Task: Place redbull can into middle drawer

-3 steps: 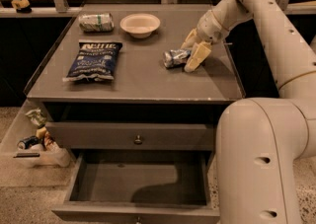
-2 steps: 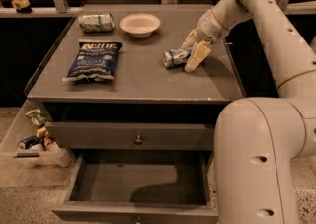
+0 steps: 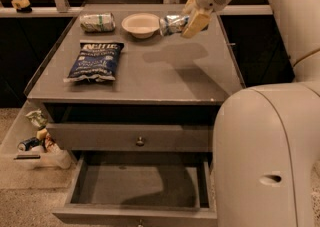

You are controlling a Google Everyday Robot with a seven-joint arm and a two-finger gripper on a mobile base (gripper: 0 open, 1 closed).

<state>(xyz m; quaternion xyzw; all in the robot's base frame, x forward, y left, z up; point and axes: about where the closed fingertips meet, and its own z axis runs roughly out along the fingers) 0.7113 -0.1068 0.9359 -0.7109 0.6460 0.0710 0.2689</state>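
My gripper point(image 3: 192, 17) is raised above the back right part of the cabinet top point(image 3: 150, 76), shut on the redbull can point(image 3: 171, 24). The can is silver and blue and lies sideways in the fingers, sticking out to the left, clear of the surface. Its shadow falls on the top below it. The middle drawer point(image 3: 140, 187) is pulled open at the bottom of the view, with a plain grey floor and nothing in it. The drawer above it point(image 3: 135, 137) is closed, with a small round knob point(image 3: 140, 141).
On the cabinet top lie a blue chip bag point(image 3: 94, 61), a silver can with green stripes point(image 3: 97, 22) on its side and a white bowl point(image 3: 141, 24). A clear bin point(image 3: 35, 143) with small items stands on the floor at the left. My arm fills the right side.
The gripper has lifted the redbull can off the cabinet top and holds it in the air, further back near the bowl.
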